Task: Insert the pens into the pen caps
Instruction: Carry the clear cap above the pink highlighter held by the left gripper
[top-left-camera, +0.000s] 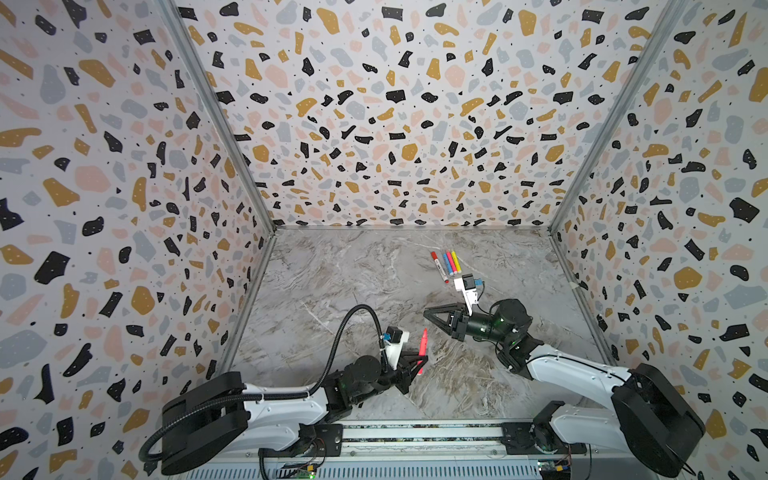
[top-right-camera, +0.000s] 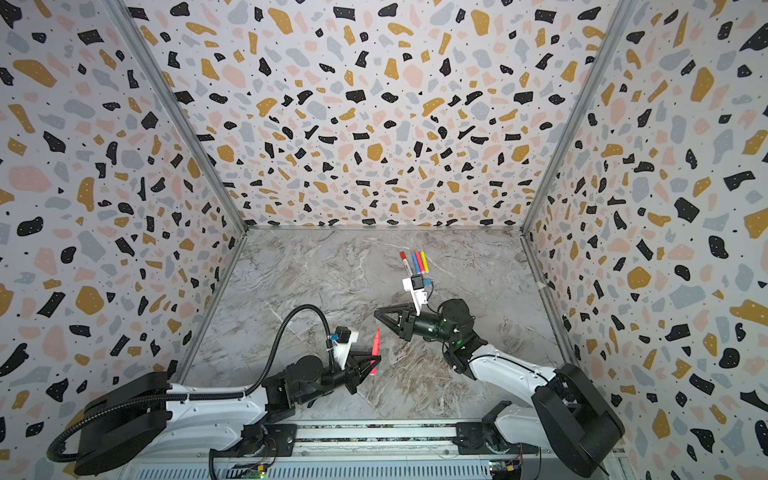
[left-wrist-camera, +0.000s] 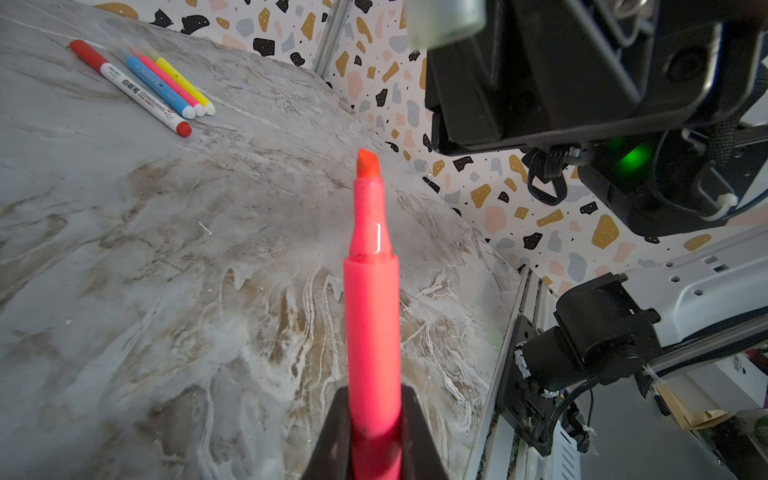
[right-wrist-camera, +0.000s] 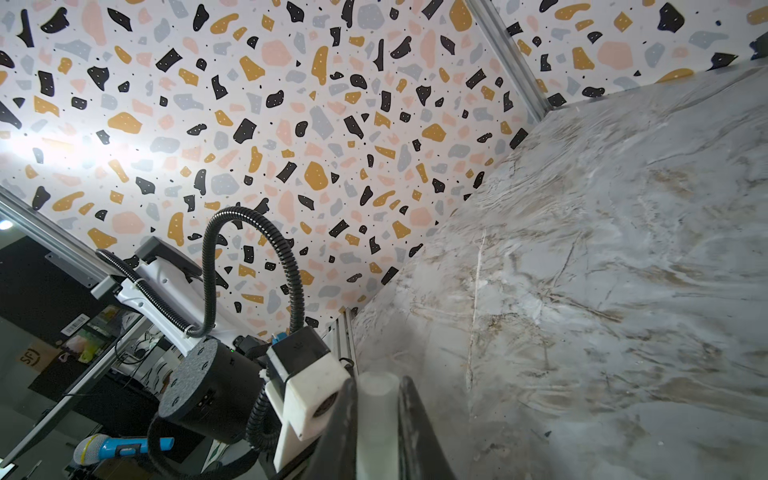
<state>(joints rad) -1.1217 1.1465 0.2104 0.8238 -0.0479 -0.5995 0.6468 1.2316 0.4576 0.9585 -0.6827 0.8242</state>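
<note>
My left gripper (top-left-camera: 419, 360) (top-right-camera: 372, 361) (left-wrist-camera: 374, 409) is shut on a pink-red pen (top-left-camera: 423, 343) (top-right-camera: 376, 341) (left-wrist-camera: 372, 316), whose bare chisel tip points away from the jaws. Up and to the right of it, my right gripper (top-left-camera: 429, 313) (top-right-camera: 379, 314) (right-wrist-camera: 379, 388) hangs above the table, shut on a cloudy whitish pen cap (right-wrist-camera: 377, 409) (left-wrist-camera: 445, 17). The cap is hidden in both top views. Tip and cap are apart. At the back lie a white-barrelled pen (top-left-camera: 439, 267) (left-wrist-camera: 137, 89), a blue pen (top-left-camera: 447, 263) (left-wrist-camera: 160, 86), a pink pen (top-left-camera: 451, 262) and a yellow pen (top-left-camera: 456, 261) (left-wrist-camera: 185, 85).
The marble table (top-left-camera: 353, 291) is boxed in by speckled walls (top-left-camera: 395, 124) on three sides. A metal rail (top-left-camera: 415, 434) carrying both arm bases runs along the front edge. A black cable hose (top-left-camera: 357, 328) loops over my left arm.
</note>
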